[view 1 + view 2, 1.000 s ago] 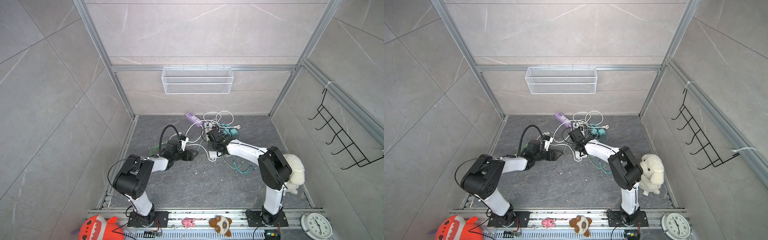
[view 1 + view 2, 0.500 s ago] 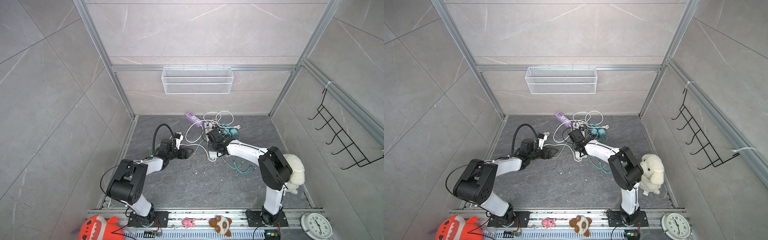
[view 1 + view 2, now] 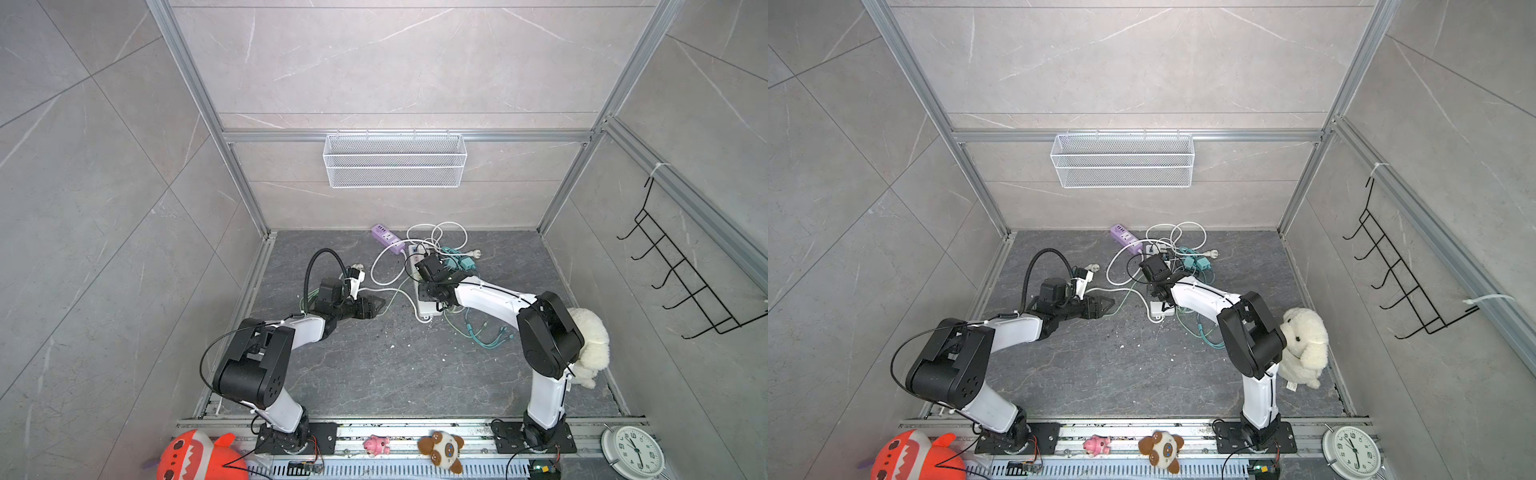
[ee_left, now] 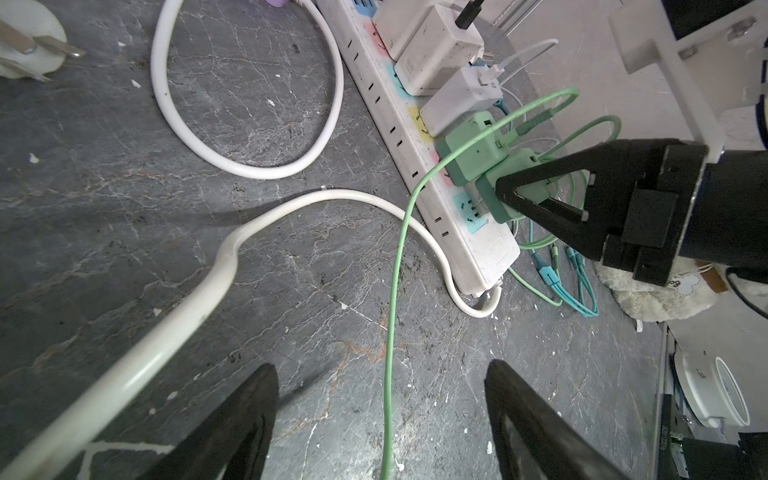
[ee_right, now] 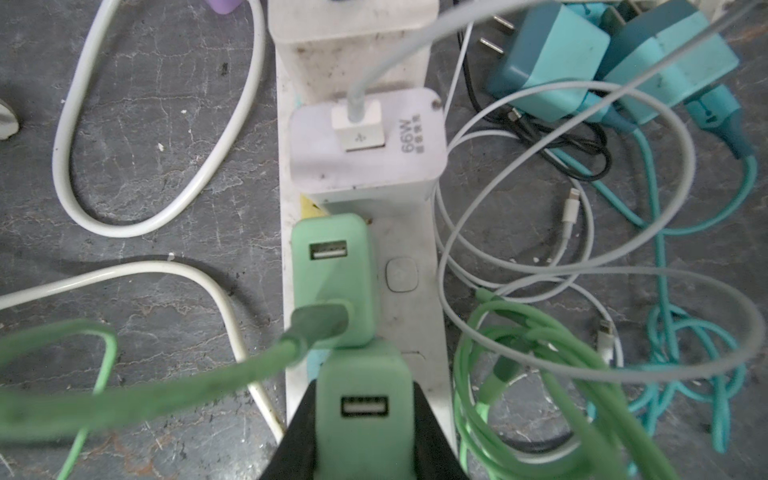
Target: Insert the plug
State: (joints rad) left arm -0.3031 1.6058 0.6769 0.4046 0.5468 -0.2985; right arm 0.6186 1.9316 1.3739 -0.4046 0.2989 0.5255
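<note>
Clamping the plug (image 5: 364,376), right gripper (image 5: 363,419) holds it over the strip's (image 5: 401,232) end, against a seated charger (image 5: 332,274). Left gripper (image 4: 380,365) spread, empty, off the strip. Left wrist view alone shows socket (image 4: 471,214) slots beneath.

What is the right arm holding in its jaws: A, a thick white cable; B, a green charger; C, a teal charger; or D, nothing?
B: in the right wrist view the black jaws press on both sides of the green charger, over the white power strip.
</note>
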